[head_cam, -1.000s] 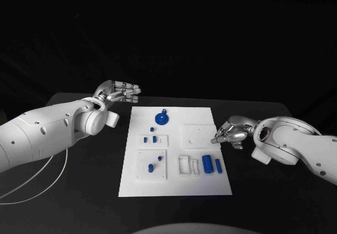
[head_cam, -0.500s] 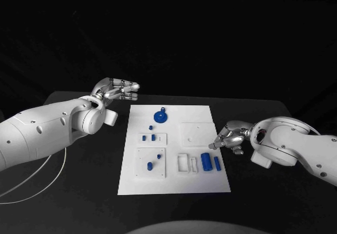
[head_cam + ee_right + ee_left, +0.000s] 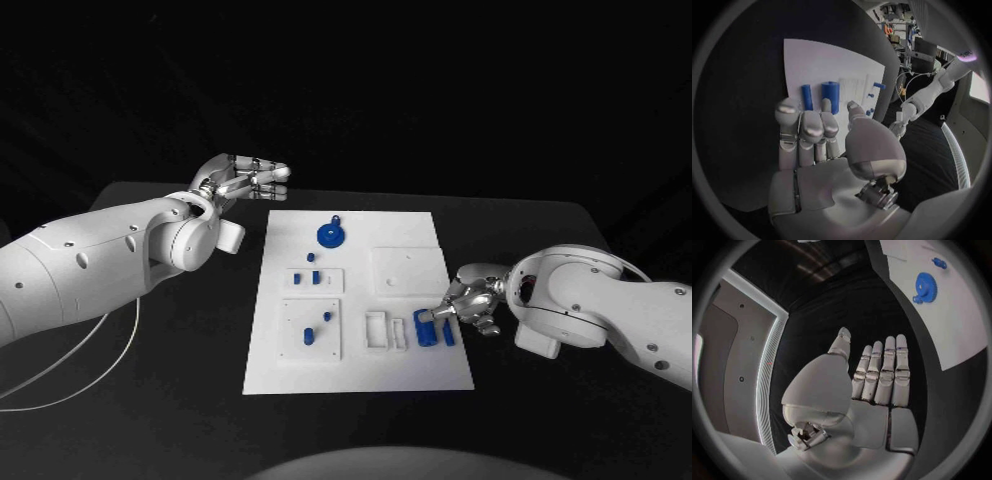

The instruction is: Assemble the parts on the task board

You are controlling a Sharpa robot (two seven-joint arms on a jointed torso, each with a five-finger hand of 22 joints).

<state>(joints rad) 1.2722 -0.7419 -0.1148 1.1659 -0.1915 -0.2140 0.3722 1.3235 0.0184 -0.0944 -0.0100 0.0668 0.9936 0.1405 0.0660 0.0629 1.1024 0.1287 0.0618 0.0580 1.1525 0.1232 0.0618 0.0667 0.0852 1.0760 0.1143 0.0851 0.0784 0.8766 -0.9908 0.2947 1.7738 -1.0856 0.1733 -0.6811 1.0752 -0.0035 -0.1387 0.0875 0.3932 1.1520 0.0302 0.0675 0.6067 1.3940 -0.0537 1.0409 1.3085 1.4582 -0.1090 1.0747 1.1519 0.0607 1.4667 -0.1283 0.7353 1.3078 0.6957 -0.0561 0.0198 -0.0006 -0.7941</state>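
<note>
Blue cylinder (image 3: 426, 332) sits waiting as the empty, curled right hand (image 3: 469, 305) reaches for it, left hand (image 3: 245, 180) parked open.

We see the white rectangular task board (image 3: 361, 375) lying in the middle of the black table (image 3: 159, 380), with bare table on both long sides and along its near edge. The right silver hand (image 3: 464, 305) sits at the board's right edge, fingers just beside the thick blue cylinder (image 3: 426, 331) and the thin blue rod (image 3: 447, 333), blocking approach from that side. The left silver hand (image 3: 245, 180) hangs beyond the far left corner, well apart from the blue gear-like disc (image 3: 332, 236). The board's near strip carries nothing.
</note>
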